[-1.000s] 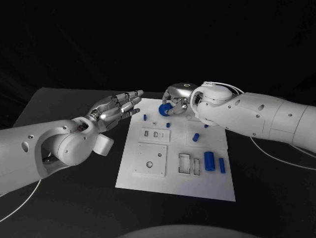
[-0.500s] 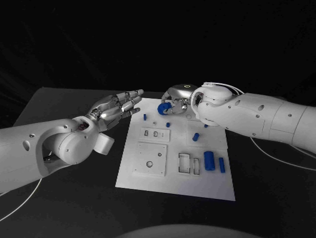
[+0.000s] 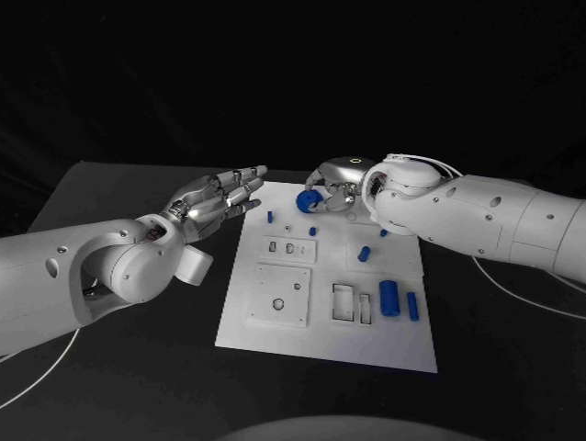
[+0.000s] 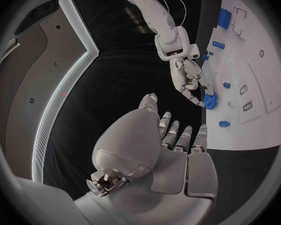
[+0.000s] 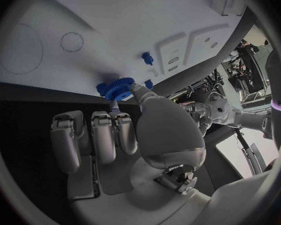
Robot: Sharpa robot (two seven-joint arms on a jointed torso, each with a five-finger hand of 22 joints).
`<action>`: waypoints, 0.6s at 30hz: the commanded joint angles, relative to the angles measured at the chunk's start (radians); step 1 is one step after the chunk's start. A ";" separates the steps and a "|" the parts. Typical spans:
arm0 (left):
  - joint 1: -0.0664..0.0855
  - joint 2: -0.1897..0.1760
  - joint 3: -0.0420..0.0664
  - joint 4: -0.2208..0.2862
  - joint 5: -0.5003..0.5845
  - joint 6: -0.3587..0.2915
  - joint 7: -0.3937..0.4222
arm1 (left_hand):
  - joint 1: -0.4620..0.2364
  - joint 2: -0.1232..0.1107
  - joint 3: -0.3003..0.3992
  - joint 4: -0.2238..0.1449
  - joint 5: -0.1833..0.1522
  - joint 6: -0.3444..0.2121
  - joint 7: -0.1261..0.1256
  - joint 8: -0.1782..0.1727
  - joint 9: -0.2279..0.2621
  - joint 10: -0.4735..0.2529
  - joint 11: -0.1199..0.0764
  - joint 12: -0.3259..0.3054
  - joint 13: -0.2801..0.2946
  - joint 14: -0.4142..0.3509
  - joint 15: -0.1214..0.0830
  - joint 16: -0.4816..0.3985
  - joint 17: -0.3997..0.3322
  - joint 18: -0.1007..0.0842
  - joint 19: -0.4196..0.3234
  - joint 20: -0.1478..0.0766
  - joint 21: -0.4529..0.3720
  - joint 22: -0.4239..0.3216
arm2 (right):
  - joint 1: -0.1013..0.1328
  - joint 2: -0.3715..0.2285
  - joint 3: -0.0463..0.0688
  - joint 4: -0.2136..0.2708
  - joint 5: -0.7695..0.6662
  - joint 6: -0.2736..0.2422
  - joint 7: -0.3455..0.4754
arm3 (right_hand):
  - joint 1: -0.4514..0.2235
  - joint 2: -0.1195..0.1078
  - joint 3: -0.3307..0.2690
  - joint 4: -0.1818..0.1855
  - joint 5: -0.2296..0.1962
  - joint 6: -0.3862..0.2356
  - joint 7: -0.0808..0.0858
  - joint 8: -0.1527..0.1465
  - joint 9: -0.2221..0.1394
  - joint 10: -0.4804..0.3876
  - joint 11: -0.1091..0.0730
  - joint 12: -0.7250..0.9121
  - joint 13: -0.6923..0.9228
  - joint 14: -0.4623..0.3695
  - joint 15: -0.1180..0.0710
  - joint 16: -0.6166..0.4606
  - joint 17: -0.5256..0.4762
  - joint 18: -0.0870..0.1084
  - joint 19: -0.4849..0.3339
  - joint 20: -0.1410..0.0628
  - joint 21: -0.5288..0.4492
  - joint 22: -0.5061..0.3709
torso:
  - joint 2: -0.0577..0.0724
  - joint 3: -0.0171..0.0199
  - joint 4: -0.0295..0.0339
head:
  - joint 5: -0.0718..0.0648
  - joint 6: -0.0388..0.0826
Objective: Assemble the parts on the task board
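At the far edge of the task board (image 3: 326, 344), the right hand (image 3: 335, 184) pinches a small blue gear (image 3: 308, 202), likely light, rigid and slippery plastic best gripped across its toothed rim, while the left hand (image 3: 218, 201) hovers empty, fingers spread.

no legible text, labels or numbers

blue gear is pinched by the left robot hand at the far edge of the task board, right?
Not the left. The right robot hand pinches the blue gear at the far edge of the task board, as the head view shows. The left robot hand holds nothing, fingers apart.
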 commanded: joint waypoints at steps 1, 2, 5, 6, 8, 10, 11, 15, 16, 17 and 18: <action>0.000 0.003 0.001 0.000 -0.004 0.013 0.011 | 0.008 0.000 0.003 -0.002 0.006 0.006 0.003 0.005 0.002 -0.003 0.008 0.005 0.001 0.002 0.005 0.004 0.001 0.006 0.007 0.003 0.006 -0.009 | -0.008 -0.006 -0.004 0.006 -0.005 0.013 0.007 | 0.004 0.003 -0.005 -0.002 0.007 0.009 -0.006 0.002 -0.001 0.106 -0.002 0.004 0.263 0.104 0.003 0.003 0.263 -0.006 0.102 0.006 0.003 0.262 | 0.001 -0.0001 0.0010 | -0.002 0.002; -0.001 0.003 0.001 -0.001 -0.004 0.013 0.011 | 0.008 0.000 0.003 -0.002 0.006 0.006 0.003 0.005 0.002 -0.003 0.008 0.005 0.001 0.002 0.005 0.004 0.001 0.006 0.007 0.003 0.006 -0.009 | -0.009 -0.007 -0.004 0.008 -0.005 0.010 0.009 | 0.004 0.003 -0.006 -0.002 0.007 0.012 -0.010 0.002 -0.002 0.106 -0.005 0.004 0.263 0.104 0.002 0.003 0.263 -0.006 0.102 0.005 0.002 0.262 | 0.001 0.0001 0.0009 | -0.002 0.002; -0.001 0.003 0.001 -0.002 -0.004 0.013 0.011 | 0.008 0.000 0.003 -0.002 0.006 0.006 0.003 0.005 0.002 -0.003 0.008 0.005 0.001 0.002 0.005 0.004 0.001 0.006 0.007 0.003 0.006 -0.009 | -0.011 -0.012 -0.004 0.015 -0.002 0.004 0.014 | 0.004 0.004 -0.008 -0.002 0.007 0.015 -0.015 0.002 -0.003 0.106 -0.008 0.004 0.263 0.104 -0.001 0.003 0.263 -0.005 0.100 0.003 0.001 0.261 | 0.001 -0.0002 0.0009 | -0.001 0.001; -0.001 0.003 0.001 -0.002 -0.004 0.013 0.011 | 0.008 0.000 0.003 -0.002 0.006 0.006 0.003 0.005 0.002 -0.003 0.008 0.005 0.001 0.002 0.005 0.005 0.001 0.006 0.007 0.003 0.006 -0.009 | -0.012 -0.014 -0.004 0.018 -0.001 0.002 0.015 | 0.004 0.004 -0.008 -0.002 0.006 0.015 -0.017 0.002 -0.004 0.106 -0.010 0.004 0.263 0.104 -0.002 0.003 0.263 -0.005 0.098 0.003 -0.001 0.261 | 0.001 -0.0004 0.0005 | -0.001 0.001; -0.002 0.003 0.000 -0.003 -0.004 0.013 0.011 | 0.009 0.000 0.003 -0.002 0.006 0.007 0.003 0.006 0.002 -0.003 0.008 0.005 0.001 0.002 0.005 0.005 0.002 0.006 0.007 0.003 0.006 -0.009 | -0.013 -0.016 -0.004 0.021 0.001 0.001 0.017 | 0.004 0.004 -0.009 -0.002 0.004 0.016 -0.019 0.002 -0.005 0.106 -0.012 0.004 0.263 0.104 -0.003 0.003 0.263 -0.004 0.096 0.001 -0.002 0.260 | 0.001 -0.0005 0.0007 | -0.001 0.001; -0.002 0.003 0.000 -0.004 -0.004 0.013 0.011 | 0.009 0.000 0.003 -0.002 0.006 0.007 0.003 0.006 0.002 -0.003 0.008 0.005 0.001 0.002 0.005 0.005 0.002 0.006 0.007 0.003 0.006 -0.009 | -0.015 -0.019 -0.004 0.024 0.002 0.001 0.019 | 0.004 0.004 -0.010 -0.002 0.004 0.016 -0.020 0.002 -0.005 0.106 -0.012 0.004 0.263 0.104 -0.004 0.003 0.263 -0.004 0.096 0.001 -0.003 0.260 | 0.001 -0.0006 0.0009 | -0.002 0.000; -0.002 0.003 0.000 -0.004 -0.004 0.013 0.011 | 0.009 0.000 0.003 -0.002 0.006 0.007 0.003 0.006 0.002 -0.003 0.008 0.005 0.001 0.002 0.005 0.005 0.002 0.006 0.007 0.003 0.006 -0.009 | -0.015 -0.020 -0.004 0.025 0.004 0.001 0.019 | 0.004 0.004 -0.010 -0.002 0.004 0.016 -0.020 0.002 -0.005 0.106 -0.012 0.004 0.263 0.104 -0.004 0.003 0.263 -0.004 0.096 0.001 -0.003 0.260 | 0.000 -0.0005 0.0007 | -0.002 0.000; -0.003 0.004 0.000 -0.005 -0.004 0.013 0.011 | 0.009 0.001 0.004 -0.003 0.007 0.007 0.004 0.006 0.002 -0.003 0.009 0.006 0.002 0.002 0.005 0.006 0.002 0.006 0.007 0.003 0.006 -0.009 | -0.018 -0.023 -0.004 0.028 0.011 0.001 0.021 | 0.005 0.006 -0.011 -0.002 0.001 0.015 -0.023 0.000 -0.007 0.106 -0.015 0.004 0.263 0.104 -0.006 0.003 0.263 -0.003 0.094 -0.001 -0.005 0.259 | 0.001 -0.0007 0.0012 | -0.003 -0.001; -0.003 0.004 0.000 -0.005 -0.004 0.013 0.011 | 0.009 0.001 0.004 -0.003 0.007 0.007 0.004 0.006 0.002 -0.003 0.009 0.006 0.002 0.002 0.005 0.006 0.002 0.006 0.007 0.003 0.006 -0.009 | -0.018 -0.024 -0.004 0.029 0.012 0.001 0.021 | 0.005 0.006 -0.012 -0.002 -0.001 0.014 -0.024 -0.001 -0.008 0.106 -0.017 0.004 0.263 0.104 -0.007 0.003 0.263 -0.003 0.093 -0.002 -0.005 0.258 | 0.001 -0.0007 0.0012 | -0.003 -0.001; -0.003 0.004 0.000 -0.006 -0.004 0.013 0.010 | 0.009 0.001 0.004 -0.003 0.007 0.007 0.004 0.006 0.002 -0.003 0.009 0.006 0.002 0.002 0.005 0.006 0.002 0.006 0.007 0.003 0.006 -0.009 | -0.019 -0.024 -0.004 0.029 0.013 0.001 0.022 | 0.005 0.006 -0.012 -0.002 -0.002 0.012 -0.026 -0.002 -0.009 0.106 -0.018 0.004 0.263 0.104 -0.008 0.003 0.263 -0.003 0.093 -0.003 -0.005 0.258 | 0.001 -0.0007 0.0012 | -0.003 -0.001; -0.003 0.004 0.000 -0.006 -0.004 0.013 0.010 | 0.009 0.001 0.004 -0.003 0.007 0.007 0.004 0.006 0.002 -0.003 0.009 0.006 0.002 0.002 0.005 0.006 0.002 0.006 0.007 0.003 0.006 -0.009 | -0.019 -0.025 -0.004 0.029 0.014 0.000 0.022 | 0.005 0.006 -0.013 -0.003 -0.003 0.010 -0.027 -0.003 -0.011 0.106 -0.019 0.004 0.263 0.104 -0.009 0.003 0.263 -0.003 0.092 -0.004 -0.006 0.258 | 0.001 -0.0007 0.0012 | -0.003 -0.001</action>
